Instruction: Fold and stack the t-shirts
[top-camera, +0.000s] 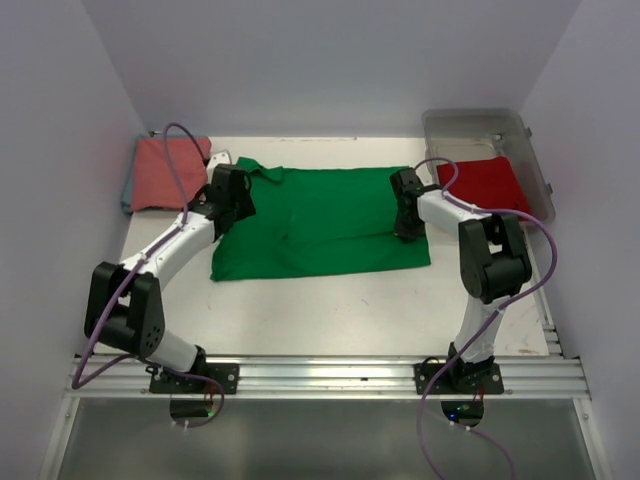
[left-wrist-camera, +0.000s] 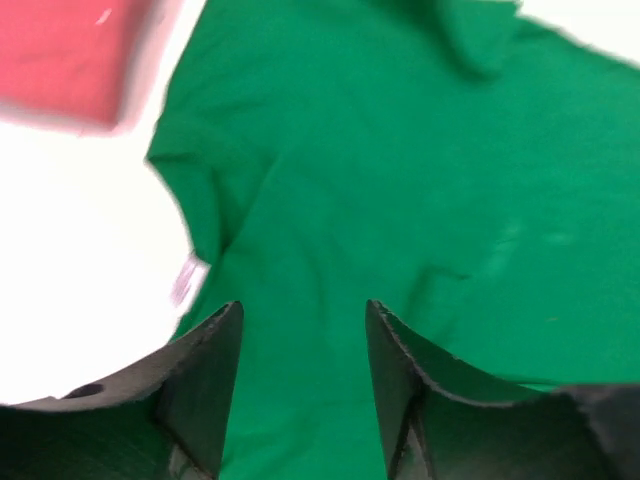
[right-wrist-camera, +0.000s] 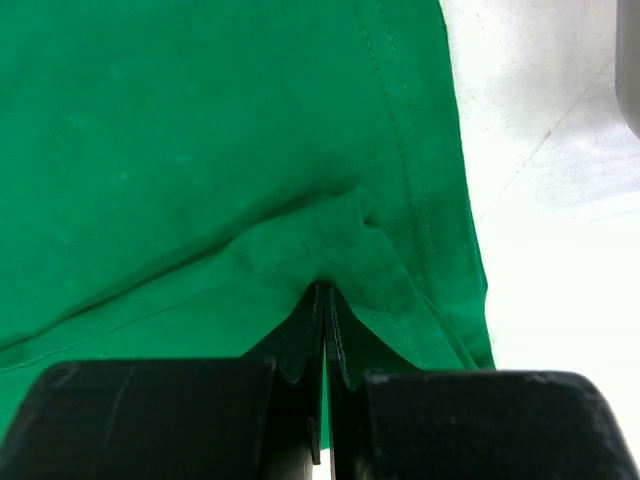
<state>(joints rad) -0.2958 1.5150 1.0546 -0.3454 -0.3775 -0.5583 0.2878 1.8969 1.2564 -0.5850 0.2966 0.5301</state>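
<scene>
- Pink shirt (top-camera: 165, 172): folded, far left corner.
- Left gripper (left-wrist-camera: 303, 320): jaws part open, over the left end of the green shirt (left-wrist-camera: 420, 200), by the sleeve; I see nothing pinched.
- Green shirt: spread mid-table. I judge it light and limp, quick to bunch; best taken at hems or corners.
- Right gripper (right-wrist-camera: 325, 295): jaws closed, pinching a fold near the right hem.
- Red shirt (top-camera: 483, 183): far right, in the bin (top-camera: 530, 150).

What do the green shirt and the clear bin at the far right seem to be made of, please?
The green shirt looks like soft matte knit cloth, probably cotton: it bunches where the right gripper pinches it, and its hem shows double stitching. The bin looks like translucent rigid plastic: greyish see-through walls and a straight moulded rim.
</scene>
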